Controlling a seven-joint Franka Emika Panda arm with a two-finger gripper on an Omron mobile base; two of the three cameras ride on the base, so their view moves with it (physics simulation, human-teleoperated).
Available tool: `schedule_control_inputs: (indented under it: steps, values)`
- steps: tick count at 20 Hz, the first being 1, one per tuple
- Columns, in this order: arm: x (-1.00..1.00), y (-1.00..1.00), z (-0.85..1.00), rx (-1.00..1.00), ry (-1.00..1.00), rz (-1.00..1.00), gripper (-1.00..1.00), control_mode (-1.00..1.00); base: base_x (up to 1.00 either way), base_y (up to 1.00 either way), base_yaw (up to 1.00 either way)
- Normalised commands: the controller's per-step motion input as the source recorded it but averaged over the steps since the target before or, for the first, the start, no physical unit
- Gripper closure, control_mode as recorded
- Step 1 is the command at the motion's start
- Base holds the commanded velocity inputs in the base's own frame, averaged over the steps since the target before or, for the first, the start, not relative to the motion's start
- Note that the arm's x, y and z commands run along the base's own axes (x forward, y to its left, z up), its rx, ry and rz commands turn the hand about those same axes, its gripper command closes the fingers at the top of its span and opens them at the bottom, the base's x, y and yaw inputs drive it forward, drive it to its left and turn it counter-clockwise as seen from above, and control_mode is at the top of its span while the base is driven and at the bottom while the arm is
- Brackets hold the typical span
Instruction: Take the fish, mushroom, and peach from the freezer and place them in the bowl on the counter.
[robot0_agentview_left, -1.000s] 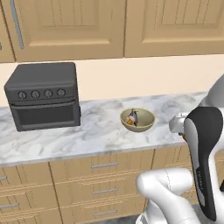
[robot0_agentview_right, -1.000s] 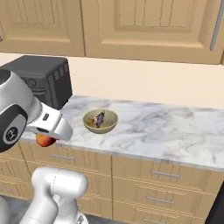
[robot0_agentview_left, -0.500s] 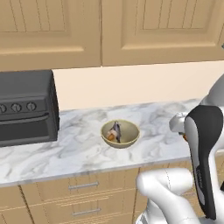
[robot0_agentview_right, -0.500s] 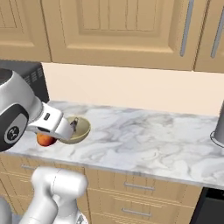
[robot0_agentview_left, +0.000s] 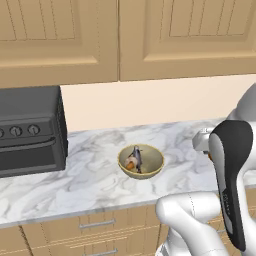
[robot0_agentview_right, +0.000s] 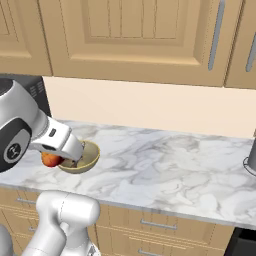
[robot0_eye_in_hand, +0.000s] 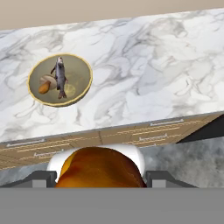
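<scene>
Two items, slender grey fish (robot0_eye_in_hand: 60, 76) and beige mushroom (robot0_eye_in_hand: 46, 83), fill the olive-yellow bowl (robot0_eye_in_hand: 83, 87) at ten o'clock; jaws clamped on the round orange peach (robot0_eye_in_hand: 99, 169) risk dropping it short of the marble worktop (robot0_eye_in_hand: 153, 74).

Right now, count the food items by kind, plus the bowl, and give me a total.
Fish: 1, in the bowl
Mushroom: 1, in the bowl
Peach: 1, held in the gripper
Bowl: 1, on the counter
Total: 4
</scene>
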Motion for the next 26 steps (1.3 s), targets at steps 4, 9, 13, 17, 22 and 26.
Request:
schedule_control_inputs:
  steps: [4,9,13,17,22,26]
  values:
    - [0.0,0.0,0.0,0.0,0.0,0.0,1.0,1.0,0.23,0.5,-0.03]
    - [0.0,0.0,0.0,0.0,0.0,0.0,1.0,1.0,0.37,0.37,0.0]
    - [0.0,0.0,0.0,0.0,0.0,0.0,1.0,1.0,0.39,0.21,0.0]
    - [0.26,0.03,-0.12,0.0,0.0,0.0,1.0,-1.0,0.18,0.0,0.0]
    - [0.82,0.22,-0.69,0.0,0.04,0.0,1.0,-1.0,0.0,0.0,0.0]
    - [0.96,0.03,-0.87,0.03,0.12,0.0,1.0,-1.0,0.0,0.0,0.0]
